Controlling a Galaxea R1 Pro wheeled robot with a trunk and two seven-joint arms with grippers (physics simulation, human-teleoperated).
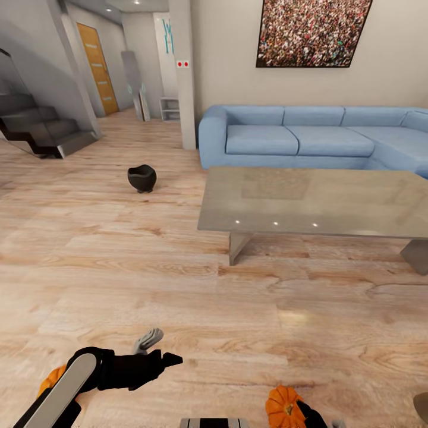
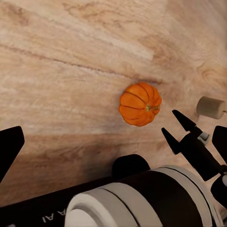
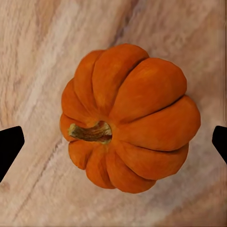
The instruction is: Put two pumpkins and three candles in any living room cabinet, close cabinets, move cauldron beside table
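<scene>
The right gripper point(image 3: 113, 142) is hanging directly over a pumpkin point(image 3: 130, 118) lying on the plank floor point(image 1: 178, 285); its fingertips are standing wide apart on either side, not touching it. The left gripper point(image 1: 169, 361) is reaching low over the floor; it is spread open. A second pumpkin point(image 1: 52, 378) is lying beside the left arm; the cauldron point(image 1: 142, 178) is sitting well ahead, near the table point(image 1: 309, 202).

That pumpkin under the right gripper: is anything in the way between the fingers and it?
Nothing visible. In the right wrist view the pumpkin lies on bare wood floor between the two dark fingertips, which stand open on either side of it, not touching.
</scene>
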